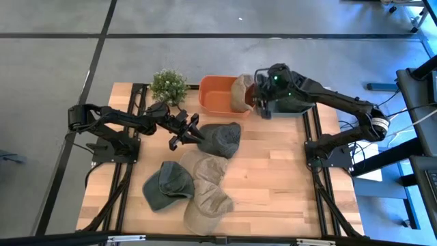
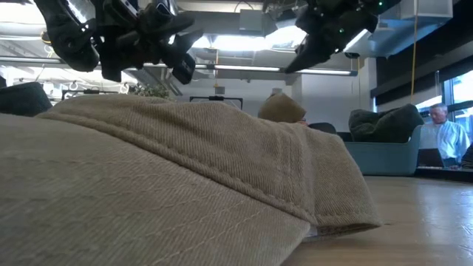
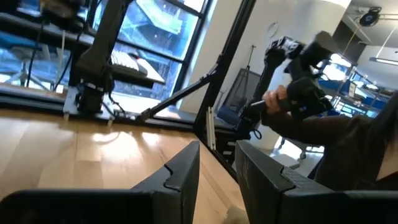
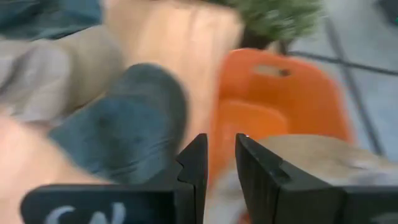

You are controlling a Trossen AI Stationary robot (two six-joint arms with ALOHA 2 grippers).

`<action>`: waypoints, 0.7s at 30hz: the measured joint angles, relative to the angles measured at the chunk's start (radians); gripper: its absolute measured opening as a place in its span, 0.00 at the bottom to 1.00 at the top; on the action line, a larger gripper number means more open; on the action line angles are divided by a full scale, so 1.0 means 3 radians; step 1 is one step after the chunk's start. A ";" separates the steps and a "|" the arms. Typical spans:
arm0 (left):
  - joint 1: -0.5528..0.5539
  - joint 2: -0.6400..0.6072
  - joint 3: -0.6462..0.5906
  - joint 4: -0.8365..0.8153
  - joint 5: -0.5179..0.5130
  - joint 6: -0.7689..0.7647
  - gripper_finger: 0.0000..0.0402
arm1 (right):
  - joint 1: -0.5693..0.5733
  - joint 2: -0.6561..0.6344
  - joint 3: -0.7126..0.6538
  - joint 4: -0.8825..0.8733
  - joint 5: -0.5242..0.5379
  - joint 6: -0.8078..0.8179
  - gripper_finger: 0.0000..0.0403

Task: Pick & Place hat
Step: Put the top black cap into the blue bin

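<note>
Several hats lie flat on the wooden table: a dark grey one (image 1: 220, 139), a green one (image 1: 167, 184) and two tan ones (image 1: 205, 167) (image 1: 208, 203). Another tan hat (image 1: 241, 92) sits in the orange bin (image 1: 217, 96), draped against its right wall. My right gripper (image 1: 261, 106) hovers open at the bin's right end; in its wrist view it (image 4: 221, 146) stands just above that tan hat (image 4: 323, 158). My left gripper (image 1: 186, 133) is open at the dark grey hat's left edge, raised off the table.
A small potted plant (image 1: 168, 85) stands at the table's far edge, left of the bin. Bare wood (image 1: 287, 178) lies on the right half of the table. In the low view a tan hat (image 2: 185, 177) fills the foreground. A seated person (image 2: 443, 133) shows in the room beyond.
</note>
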State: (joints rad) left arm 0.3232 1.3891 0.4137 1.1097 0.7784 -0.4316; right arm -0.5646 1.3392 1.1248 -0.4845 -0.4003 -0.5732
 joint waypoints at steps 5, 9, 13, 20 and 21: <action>-0.0038 0.0000 0.0000 -0.0229 -0.0046 0.0026 0.25 | 0.0369 0.0000 -0.0014 -0.0313 -0.0007 0.0099 0.21; -0.0100 0.0000 0.0000 -0.0359 -0.0204 0.0174 0.25 | 0.0690 0.0000 -0.0242 -0.0150 -0.0010 0.0411 0.21; -0.0169 0.0000 0.0000 -0.0353 -0.0275 0.0318 0.25 | 0.0936 0.0000 -0.0704 0.0373 0.0185 0.0803 0.21; -0.0246 0.0000 0.0000 -0.0348 -0.0384 0.0324 0.25 | 0.1099 0.0003 -0.1685 0.2164 0.0728 0.1543 0.21; -0.0250 0.0000 0.0000 -0.0348 -0.0383 0.0324 0.25 | 0.1110 0.0003 -0.1803 0.2393 0.0739 0.1533 0.21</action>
State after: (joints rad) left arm 0.2481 1.3891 0.4137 1.0054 0.6636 -0.3344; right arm -0.2317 1.3399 0.5839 0.2334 -0.1786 -0.1132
